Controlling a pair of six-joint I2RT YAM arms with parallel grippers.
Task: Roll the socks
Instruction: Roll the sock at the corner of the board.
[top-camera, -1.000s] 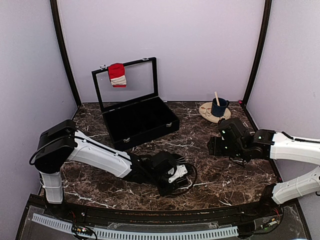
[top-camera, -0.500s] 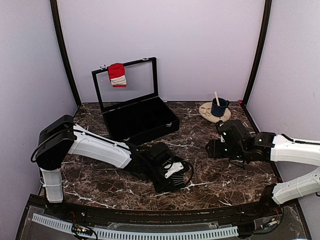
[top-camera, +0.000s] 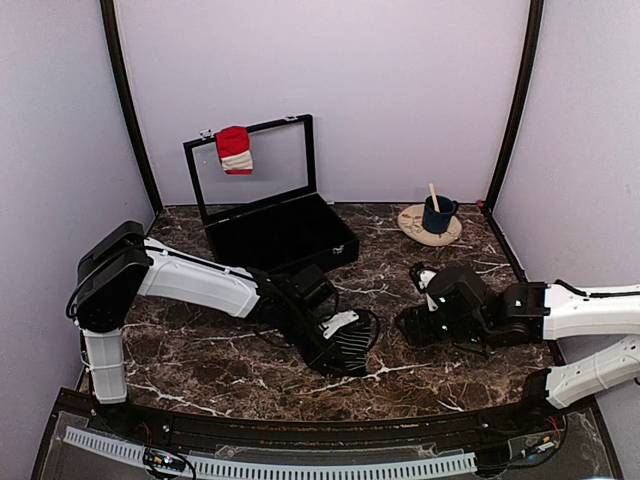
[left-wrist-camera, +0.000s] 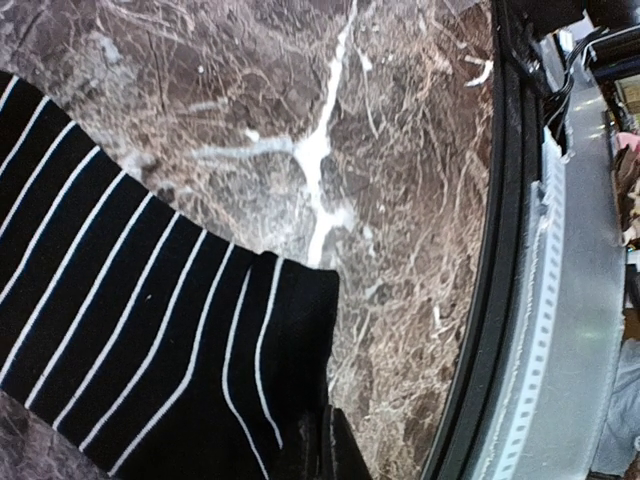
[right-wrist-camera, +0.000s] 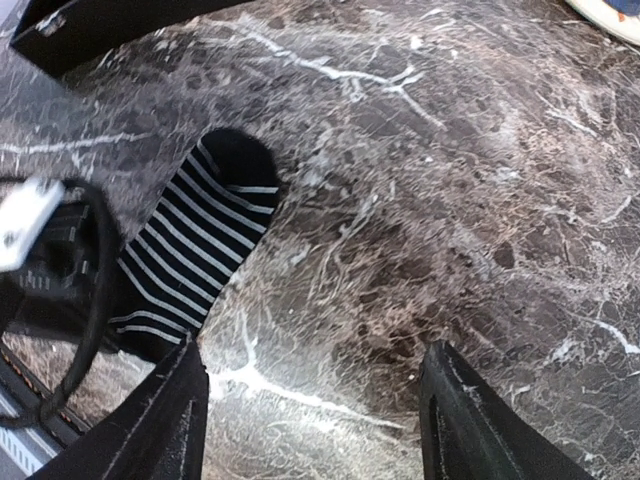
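A soft black sock (right-wrist-camera: 195, 250) with thin white stripes lies flat on the table (top-camera: 420, 370), a little toward 6 o'clock from the middle. The table top is hard and shiny, dark brown stone with white cracks running through it. The left pincer (left-wrist-camera: 322, 455) is clenched on one edge of this striped sock, and the cloth bunches up a bit there. The sock's round toe end points toward 12 o'clock.

The right pincer (right-wrist-camera: 315, 352) hangs low over the table at about 3 o'clock from the sock. It is released, with its two dark fingers (right-wrist-camera: 170, 420) wide apart and only bare stone between them.

A small red sock (top-camera: 234, 150) with a white band hangs over the top edge of a box lid, far back at 11 o'clock. The box (top-camera: 280, 245) is black, flat and square-cornered, and its lid stands up open.

At 1 o'clock a dark blue mug (top-camera: 437, 215) sits on a round pale plate (top-camera: 415, 225), with a thin stick (top-camera: 434, 195) poking out of the mug
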